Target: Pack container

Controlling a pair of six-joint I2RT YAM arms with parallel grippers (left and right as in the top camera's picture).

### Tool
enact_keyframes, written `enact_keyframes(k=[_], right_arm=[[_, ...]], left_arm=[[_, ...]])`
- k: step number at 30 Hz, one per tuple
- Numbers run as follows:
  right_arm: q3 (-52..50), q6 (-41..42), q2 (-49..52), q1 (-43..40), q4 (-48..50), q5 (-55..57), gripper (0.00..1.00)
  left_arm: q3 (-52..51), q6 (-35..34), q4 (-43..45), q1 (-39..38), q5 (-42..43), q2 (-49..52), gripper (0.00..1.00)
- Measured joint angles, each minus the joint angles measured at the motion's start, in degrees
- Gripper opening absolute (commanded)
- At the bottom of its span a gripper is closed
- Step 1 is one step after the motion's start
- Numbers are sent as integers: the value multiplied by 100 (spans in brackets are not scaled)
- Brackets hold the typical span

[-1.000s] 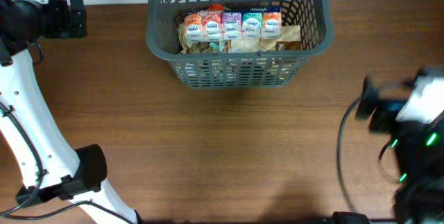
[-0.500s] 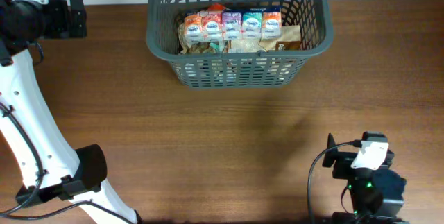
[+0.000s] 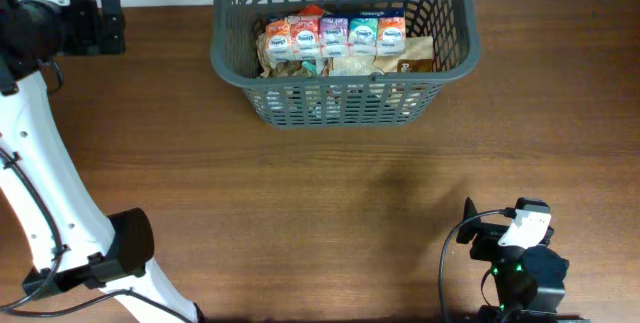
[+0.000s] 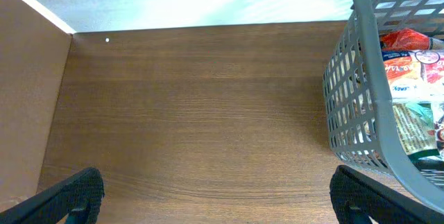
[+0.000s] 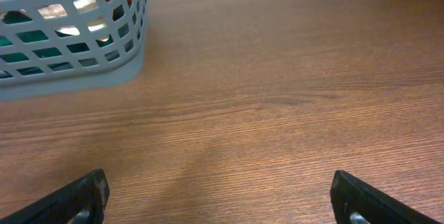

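The container, a dark grey slotted basket (image 3: 345, 75), stands at the back middle of the table. It holds a row of colourful food packets (image 3: 333, 35) on top of other packets. My left gripper (image 3: 112, 25) is open and empty at the back left, apart from the basket. In the left wrist view (image 4: 215, 203) the basket's wall (image 4: 361, 78) is at the right. My right gripper (image 3: 470, 233) is open and empty low at the front right, far from the basket. In the right wrist view (image 5: 225, 200) the basket's corner (image 5: 83, 78) is at the upper left.
The wooden table (image 3: 320, 203) is bare between the basket and the front edge. The left arm's white links (image 3: 40, 193) run down the left side. The table's back edge meets a white wall (image 4: 173, 2).
My right arm has drawn back from the right middle of the table down to the front right edge. The left arm and the basket have not moved.
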Motion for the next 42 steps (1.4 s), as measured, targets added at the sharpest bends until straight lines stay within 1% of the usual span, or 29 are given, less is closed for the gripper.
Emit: enact_keyframes(k=[31, 34, 36, 38, 42], right_arm=[[0, 11, 0, 0, 0, 0, 99], [0, 9, 0, 0, 0, -2, 99], [0, 9, 0, 0, 0, 0, 99], [0, 11, 0, 0, 0, -2, 99], [0, 11, 0, 0, 2, -2, 99]], left_arm=[[-55, 0, 2, -13, 2, -61, 99], [-352, 0, 7, -28, 0, -378, 99], [-704, 0, 4, -33, -4, -809, 99], [-1095, 2, 26, -39, -7, -1333, 99], [-2286, 0, 72, -39, -20, -2850, 99]])
